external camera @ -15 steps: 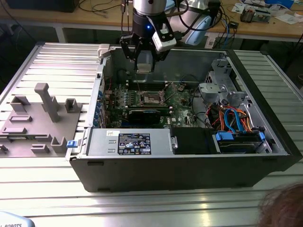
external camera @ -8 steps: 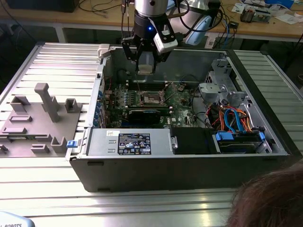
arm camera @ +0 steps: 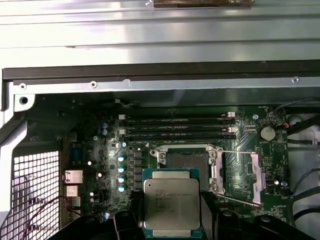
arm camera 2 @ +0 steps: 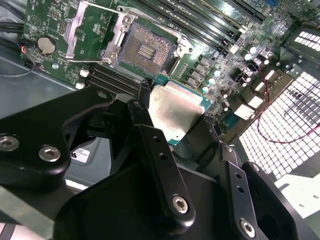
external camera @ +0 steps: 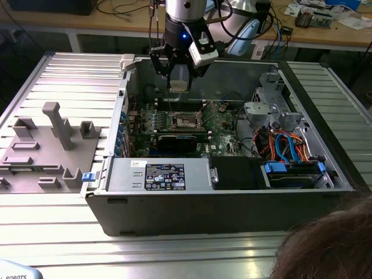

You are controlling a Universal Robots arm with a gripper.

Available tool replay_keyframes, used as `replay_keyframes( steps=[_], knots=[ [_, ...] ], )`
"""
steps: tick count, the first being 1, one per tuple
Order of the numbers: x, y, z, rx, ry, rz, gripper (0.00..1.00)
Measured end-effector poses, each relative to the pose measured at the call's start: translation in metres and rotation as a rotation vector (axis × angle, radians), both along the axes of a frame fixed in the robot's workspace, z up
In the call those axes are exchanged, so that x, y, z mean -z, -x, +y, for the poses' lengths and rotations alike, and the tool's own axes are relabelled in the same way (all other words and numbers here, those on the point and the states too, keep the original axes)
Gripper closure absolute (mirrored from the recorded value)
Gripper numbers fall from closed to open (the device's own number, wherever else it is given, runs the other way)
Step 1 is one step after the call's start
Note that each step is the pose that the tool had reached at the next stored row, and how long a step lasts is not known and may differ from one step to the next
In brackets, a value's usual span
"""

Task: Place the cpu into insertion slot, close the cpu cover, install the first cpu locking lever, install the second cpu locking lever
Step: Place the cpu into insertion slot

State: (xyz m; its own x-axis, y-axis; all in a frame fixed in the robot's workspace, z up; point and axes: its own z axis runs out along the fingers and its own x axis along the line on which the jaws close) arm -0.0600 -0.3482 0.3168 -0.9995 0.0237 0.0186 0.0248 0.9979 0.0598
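Above the open computer case (external camera: 203, 209) and its green motherboard (external camera: 224, 123), I see the gripper (external camera: 179, 81) with its fingers closed on the edges of the cpu (arm camera: 171, 202), holding it level and metal top up, presumably to seat flat, above the bare insertion slot (arm camera: 187, 161), whose cpu cover (arm camera: 255, 172) is swung open to clear it.

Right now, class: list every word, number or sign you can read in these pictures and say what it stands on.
Lines of print on the metal top of the cpu, held in the claw: too small to read.
White-and-black label on the power supply: too small to read.
White markings on the green motherboard: too small to read.
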Motion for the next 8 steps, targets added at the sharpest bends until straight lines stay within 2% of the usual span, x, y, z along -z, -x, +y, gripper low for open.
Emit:
replay_keyframes(
  steps=[8],
  knots=[
    [0.0031, -0.0005, 0.0000, 0.000, 0.0018, 0.0000, 0.46]
  ],
)
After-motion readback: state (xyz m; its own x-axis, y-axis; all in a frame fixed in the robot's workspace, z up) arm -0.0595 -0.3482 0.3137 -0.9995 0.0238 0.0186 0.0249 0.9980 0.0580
